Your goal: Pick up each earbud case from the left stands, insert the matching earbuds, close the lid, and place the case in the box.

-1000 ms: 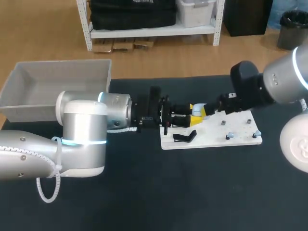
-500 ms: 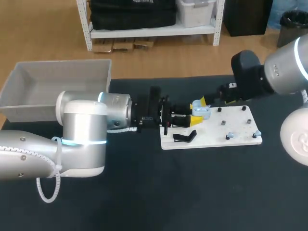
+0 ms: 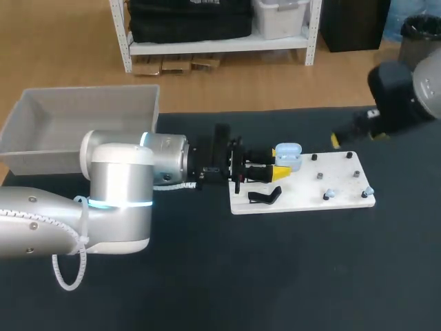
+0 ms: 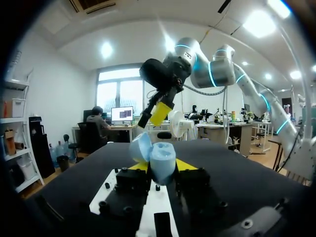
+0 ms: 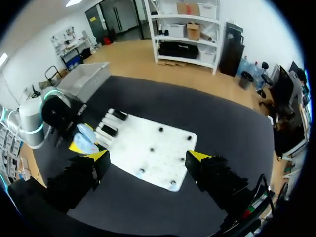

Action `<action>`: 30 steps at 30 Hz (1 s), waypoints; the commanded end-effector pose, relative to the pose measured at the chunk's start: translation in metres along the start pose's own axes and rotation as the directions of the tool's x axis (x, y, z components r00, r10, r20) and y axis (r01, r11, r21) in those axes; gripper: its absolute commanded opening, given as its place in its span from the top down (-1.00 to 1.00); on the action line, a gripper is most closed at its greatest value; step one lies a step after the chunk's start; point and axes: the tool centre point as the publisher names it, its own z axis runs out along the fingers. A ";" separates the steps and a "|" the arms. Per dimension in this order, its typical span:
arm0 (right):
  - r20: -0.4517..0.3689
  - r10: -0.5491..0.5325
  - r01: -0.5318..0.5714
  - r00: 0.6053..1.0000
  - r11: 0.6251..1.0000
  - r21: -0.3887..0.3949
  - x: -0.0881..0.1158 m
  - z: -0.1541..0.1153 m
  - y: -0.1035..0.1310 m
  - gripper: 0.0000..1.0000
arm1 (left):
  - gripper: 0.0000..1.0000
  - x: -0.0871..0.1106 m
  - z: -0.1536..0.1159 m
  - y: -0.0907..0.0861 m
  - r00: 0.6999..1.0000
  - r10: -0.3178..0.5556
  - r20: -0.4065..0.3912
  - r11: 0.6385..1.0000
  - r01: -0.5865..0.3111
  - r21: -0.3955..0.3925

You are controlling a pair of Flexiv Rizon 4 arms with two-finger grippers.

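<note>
Since half second ago: right gripper (image 5: 148,157) pulled back from earbud case (image 3: 288,154) toward table's right side, fingers wide, empty. Case unmoved (lid open), pinched in left gripper (image 3: 279,164) above white board (image 3: 331,189) left end.

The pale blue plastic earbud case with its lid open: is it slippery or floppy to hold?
Probably stiff: the pale blue earbud case shows no denting between the left gripper's yellow tips. Its smooth, rounded shell looks apt to slip. The open hinged lid may swing if jolted.
</note>
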 end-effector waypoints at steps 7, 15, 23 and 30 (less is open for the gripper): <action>-0.148 0.043 0.010 0.988 0.939 0.343 0.042 -0.008 -0.008 -1.00 | 1.00 0.000 0.000 0.001 1.000 -0.001 0.000 1.000 0.001 0.002; -0.194 0.044 0.025 0.980 0.940 0.340 0.051 -0.005 -0.009 -1.00 | 1.00 0.000 0.000 0.001 1.000 -0.001 0.000 1.000 0.001 0.002; -0.226 0.065 0.001 0.972 0.959 0.282 0.062 0.005 -0.006 -0.34 | 1.00 0.000 0.000 0.001 1.000 -0.001 0.000 1.000 0.001 0.002; -0.260 0.086 -0.030 0.962 0.977 0.213 0.069 0.010 -0.004 -0.43 | 1.00 0.000 0.000 0.001 1.000 -0.001 0.000 1.000 0.001 0.002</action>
